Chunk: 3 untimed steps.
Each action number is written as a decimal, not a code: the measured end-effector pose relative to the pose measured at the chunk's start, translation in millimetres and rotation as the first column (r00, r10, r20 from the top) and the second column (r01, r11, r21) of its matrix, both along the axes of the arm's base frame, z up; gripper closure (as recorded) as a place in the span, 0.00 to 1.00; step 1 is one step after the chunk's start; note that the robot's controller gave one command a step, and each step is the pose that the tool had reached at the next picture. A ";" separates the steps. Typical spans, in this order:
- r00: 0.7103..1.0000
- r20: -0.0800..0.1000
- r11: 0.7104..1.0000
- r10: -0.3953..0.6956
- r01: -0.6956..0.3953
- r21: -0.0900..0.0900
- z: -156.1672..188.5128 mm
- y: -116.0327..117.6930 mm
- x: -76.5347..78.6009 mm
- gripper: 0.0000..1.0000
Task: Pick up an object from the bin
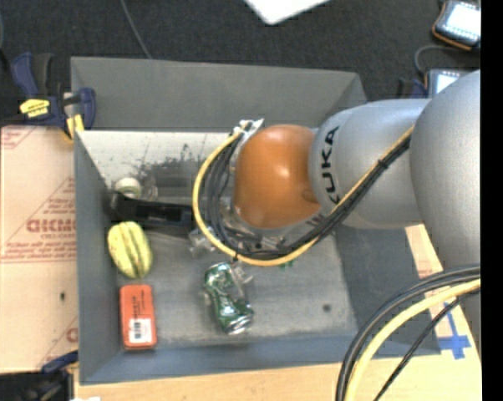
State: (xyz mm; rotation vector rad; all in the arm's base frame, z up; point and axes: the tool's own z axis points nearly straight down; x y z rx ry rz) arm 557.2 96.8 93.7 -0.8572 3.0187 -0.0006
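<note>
Just beside the crushed green can (228,299) hangs the tool (233,245), open or closed I cannot tell.

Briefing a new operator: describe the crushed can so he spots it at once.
In the grey bin, toward the view's lower edge, below the arm's orange cover, lies a crumpled green can. It alone is shiny; the orange box and yellow ribbed fruit sit to its left.

The bin (318,295) is matt, scuffed grey metal; the crumpled green can (227,301) looks shiny metal.
</note>
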 end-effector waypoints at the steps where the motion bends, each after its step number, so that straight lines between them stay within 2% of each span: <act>1: 0.930 -0.002 0.930 -0.367 0.367 0.004 -7.7 -6.7 3.7 1.00; 2: 0.930 -0.001 0.930 -0.368 0.368 0.004 -7.7 -6.7 3.8 1.00; 3: 0.924 -0.004 0.924 -0.382 0.382 0.003 23.0 -6.4 0.1 1.00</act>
